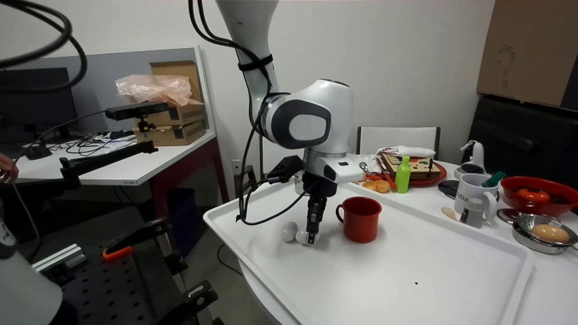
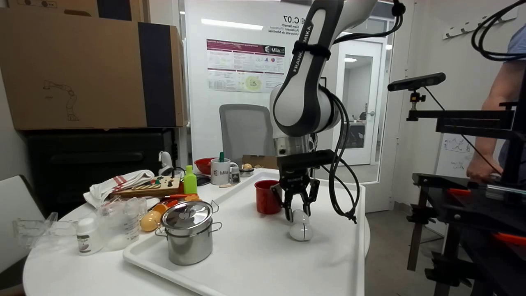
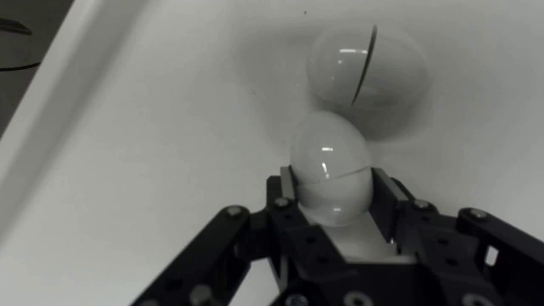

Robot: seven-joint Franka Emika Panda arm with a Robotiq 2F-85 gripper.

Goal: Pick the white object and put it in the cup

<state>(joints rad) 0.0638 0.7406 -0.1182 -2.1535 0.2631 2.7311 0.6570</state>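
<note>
One white egg [image 3: 329,163] in hand [image 3: 335,186], mug [image 1: 361,223] nearby

A white bench [image 2: 78,273] with a curved edge carries a white tray [image 2: 250,250] and, beside it, a green bottle [image 2: 190,183], a white mug [image 2: 218,174], a red bowl [image 1: 517,201] and a white-capped bottle [image 2: 88,237].

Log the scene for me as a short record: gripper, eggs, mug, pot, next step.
Gripper: low at the tray, apparently closed on a white egg
Other white egg: on the white tray beside the first, outside the gripper; contact between eggs unclear
Red mug: upright on the tray, no egg placed in it
Metal pot: on the tray, near a corner
Next step, likely: lift the egg
</note>
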